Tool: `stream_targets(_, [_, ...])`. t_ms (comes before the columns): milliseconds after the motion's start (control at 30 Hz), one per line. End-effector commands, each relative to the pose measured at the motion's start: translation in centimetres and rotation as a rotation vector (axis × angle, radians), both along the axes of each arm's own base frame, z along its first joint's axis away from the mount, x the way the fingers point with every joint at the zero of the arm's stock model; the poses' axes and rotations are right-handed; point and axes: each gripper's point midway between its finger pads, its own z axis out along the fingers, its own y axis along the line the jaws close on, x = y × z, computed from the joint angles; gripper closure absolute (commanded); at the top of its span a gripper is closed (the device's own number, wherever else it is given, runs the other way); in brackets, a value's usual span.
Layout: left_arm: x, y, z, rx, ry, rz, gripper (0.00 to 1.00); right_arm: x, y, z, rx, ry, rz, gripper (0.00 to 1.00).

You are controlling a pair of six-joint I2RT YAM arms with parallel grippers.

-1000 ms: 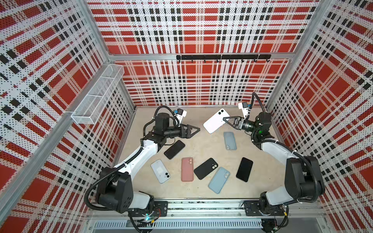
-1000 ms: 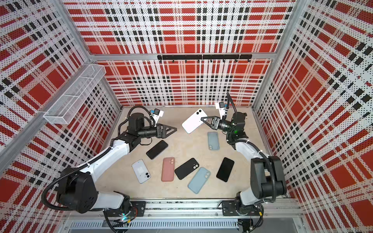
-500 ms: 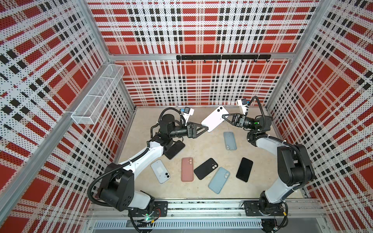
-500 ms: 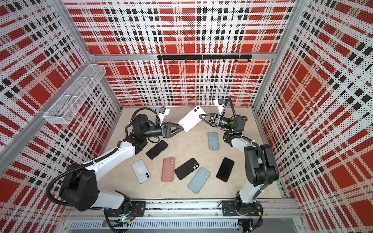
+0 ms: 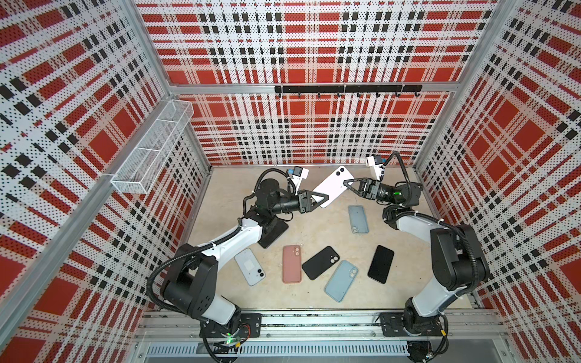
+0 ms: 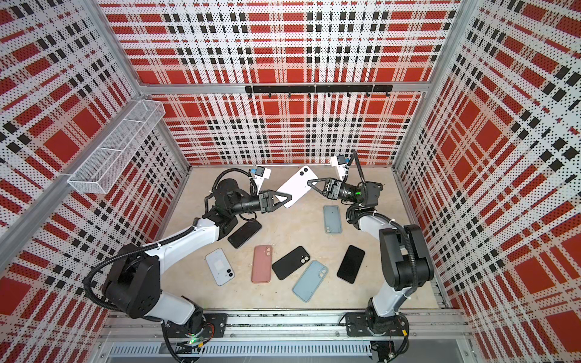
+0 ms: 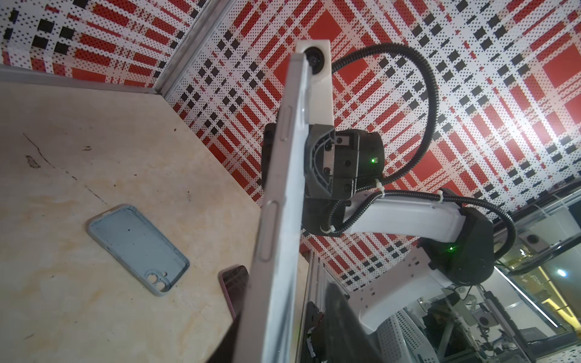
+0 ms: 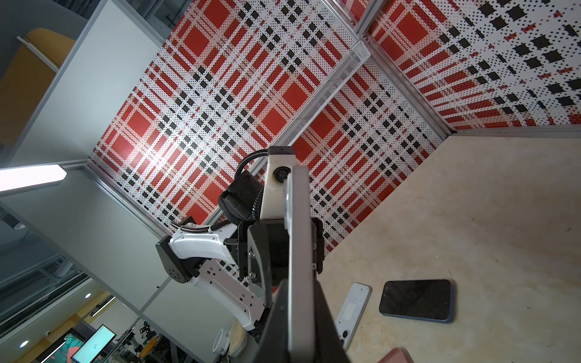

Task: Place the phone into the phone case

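Note:
A white phone (image 5: 333, 185) (image 6: 297, 185) hangs tilted in the air above the back of the table. My right gripper (image 5: 347, 183) (image 6: 309, 181) is shut on its upper right side; in the right wrist view (image 8: 300, 283) both fingers press the phone's thin edge (image 8: 300, 235). My left gripper (image 5: 325, 198) (image 6: 289, 198) straddles the phone's lower end. In the left wrist view (image 7: 283, 309) the phone (image 7: 283, 204) stands between the jaws, and a gap still shows beside one finger (image 7: 342, 317). An empty grey-blue phone case (image 5: 358, 219) (image 6: 332, 219) (image 7: 138, 248) lies open side up below the right gripper.
Several other phones and cases lie on the table's front half: white (image 5: 250, 266), pink (image 5: 291, 263), black (image 5: 320, 262), light blue (image 5: 341, 279), and a black phone (image 5: 381, 264). Another black phone (image 6: 244, 233) lies by the left arm. A wire basket (image 5: 154, 147) hangs on the left wall.
My left gripper has reached right to the phone's lower end and its jaws have narrowed around it. The right gripper has carried the phone slightly left toward it.

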Motion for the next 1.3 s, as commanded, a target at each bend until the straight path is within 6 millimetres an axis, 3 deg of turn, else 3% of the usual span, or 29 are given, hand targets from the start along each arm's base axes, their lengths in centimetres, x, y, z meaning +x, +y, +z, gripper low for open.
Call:
stream_targets(0, [-0.8,0.1,3.4,-0.063,-0.107,-0.003,0.74,-0.8,-0.3,1.9,0.039,-0.079,-0.026,1.00])
stream_targets(133, [-1.1,0.3,4.0,-0.068,-0.126,-0.004,0.89,-0.7,-0.3,1.8,0.037,-0.069,-0.021,1.00])
stream_targets(233, [-1.4,0.3,4.5,-0.070,-0.141,-0.014,0.97,-0.6,-0.5,1.9,0.031,-0.065,-0.024,0.85])
stream_targets(400, [-1.6,1.0,4.9,0.013,-0.211,0.000,1.00,0.4,-2.8,1.8,-0.011,-0.039,-0.111,0.68])
stream_targets(633, [-1.1,3.6,4.4,0.336,-0.447,0.203,1.00,1.8,-6.2,-0.1,-0.210,0.058,-0.338,0.45])
stream_targets(733, [-0.5,4.8,3.7,0.576,-0.665,0.318,1.00,2.0,-9.0,-0.7,-0.369,0.146,-0.520,0.31])
stream_targets(867, [-1.9,4.0,1.1,0.890,-1.177,0.304,1.00,0.7,-10.9,-0.9,-0.468,0.250,-0.639,0.15])
stream_targets(933, [-2.2,3.3,-0.5,1.022,-1.418,0.277,1.00,0.0,-10.9,-1.4,-0.474,0.323,-0.623,0.12])
stream_targets(1000, [-1.6,3.0,-0.8,1.120,-1.585,0.340,1.00,-0.7,-10.3,-2.2,-0.485,0.410,-0.550,0.12])
stream_targets(1067, [-1.1,2.9,0.6,1.129,-1.657,0.451,1.00,-1.5,-9.3,-2.9,-0.476,0.482,-0.441,0.12])
stream_targets(1167, [-1.7,2.3,1.8,1.089,-1.704,0.477,1.00,-2.6,-8.1,-4.5,-0.433,0.579,-0.319,0.14])
stream_targets(1267, [-2.5,1.6,0.9,1.117,-1.770,0.426,1.00,-3.9,-7.5,-5.9,-0.396,0.644,-0.259,0.16])
